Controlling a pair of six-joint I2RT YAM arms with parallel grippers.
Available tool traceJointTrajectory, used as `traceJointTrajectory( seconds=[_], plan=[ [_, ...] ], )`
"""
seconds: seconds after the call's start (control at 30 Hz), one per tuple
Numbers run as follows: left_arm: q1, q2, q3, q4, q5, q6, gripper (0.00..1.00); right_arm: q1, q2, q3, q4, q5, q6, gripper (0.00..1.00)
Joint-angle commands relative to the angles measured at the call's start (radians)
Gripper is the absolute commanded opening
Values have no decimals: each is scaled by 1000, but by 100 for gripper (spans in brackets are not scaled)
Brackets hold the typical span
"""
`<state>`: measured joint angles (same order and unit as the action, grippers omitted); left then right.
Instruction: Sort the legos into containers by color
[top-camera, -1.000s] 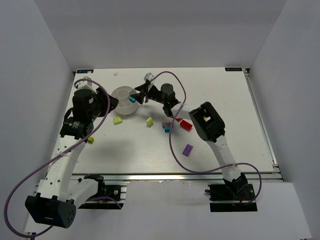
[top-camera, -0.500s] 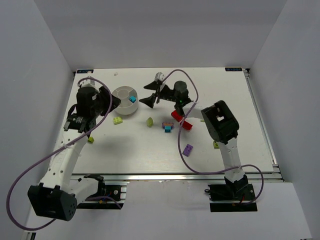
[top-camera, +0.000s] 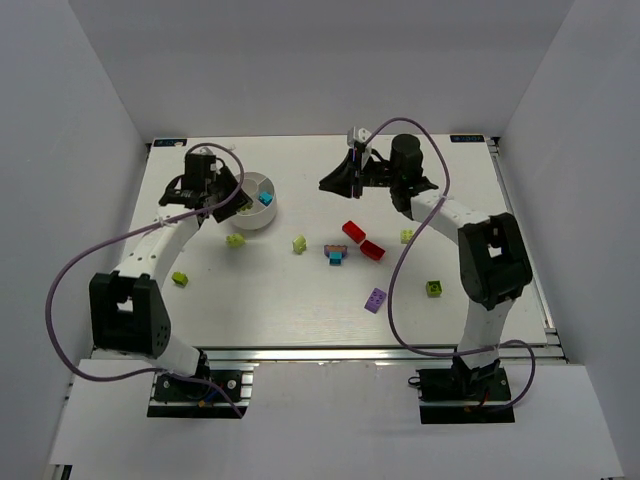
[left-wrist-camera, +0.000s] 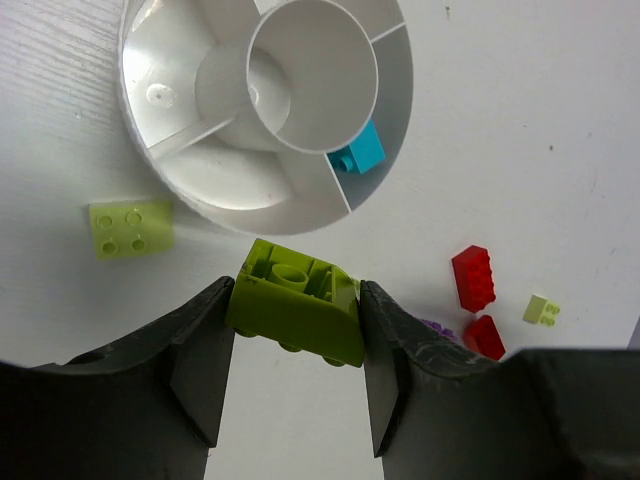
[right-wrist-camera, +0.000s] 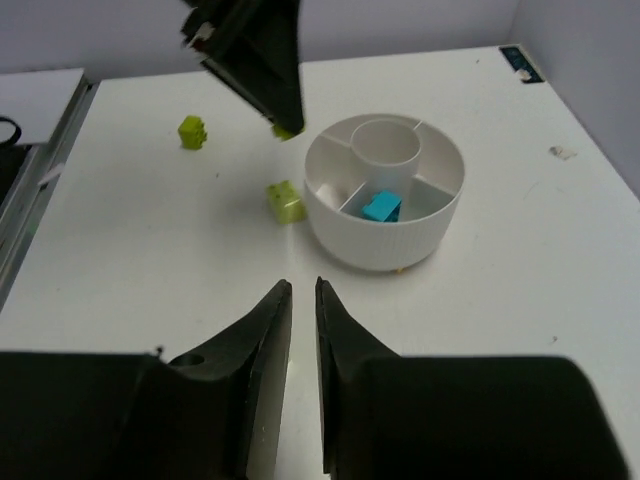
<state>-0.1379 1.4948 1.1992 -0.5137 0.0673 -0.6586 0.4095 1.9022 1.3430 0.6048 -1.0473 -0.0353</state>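
The containers are wedge compartments of one round white dish (top-camera: 262, 222) (left-wrist-camera: 135, 90) (right-wrist-camera: 385, 245). One cyan lego (top-camera: 265, 198) (left-wrist-camera: 358, 150) (right-wrist-camera: 381, 208) lies in a wedge. My left gripper (top-camera: 228, 203) (left-wrist-camera: 297, 300) is shut on a lime-green lego (left-wrist-camera: 295, 300) (right-wrist-camera: 283, 131), hanging just beside the dish's rim. My right gripper (top-camera: 324, 185) (right-wrist-camera: 303, 290) hovers right of the dish, facing it, with a narrow gap between its fingers and nothing in it. Loose on the table are red legos (top-camera: 354, 230) (top-camera: 372, 250), a purple lego (top-camera: 375, 299) and lime legos (top-camera: 235, 240) (top-camera: 299, 243).
More legos lie about: a cyan-and-purple stack (top-camera: 335, 253), lime ones at the left (top-camera: 180, 279) and right (top-camera: 407, 236), and a green one (top-camera: 434, 288). Purple cables loop over both arms. White walls enclose the table on three sides.
My right gripper left the cyan lego in the dish, drew back to the right and narrowed its jaws. My left gripper lowered the lime-green lego toward the dish.
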Motion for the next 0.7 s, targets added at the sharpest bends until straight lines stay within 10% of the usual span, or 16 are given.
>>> traceJointTrajectory(
  seconds=[0.0,0.53,0.67],
  plan=[
    [8,57,86,29,-21,10,20,-9,-92,-47,-215,-23,-136,20],
    [6,188,162,-19,-101,47,35,-64,-193,-163,-234,-22,-144,33],
    [4,211,160,-17,-107,54,49,-66,-196,-150,-298,-26,-192,55]
  ],
)
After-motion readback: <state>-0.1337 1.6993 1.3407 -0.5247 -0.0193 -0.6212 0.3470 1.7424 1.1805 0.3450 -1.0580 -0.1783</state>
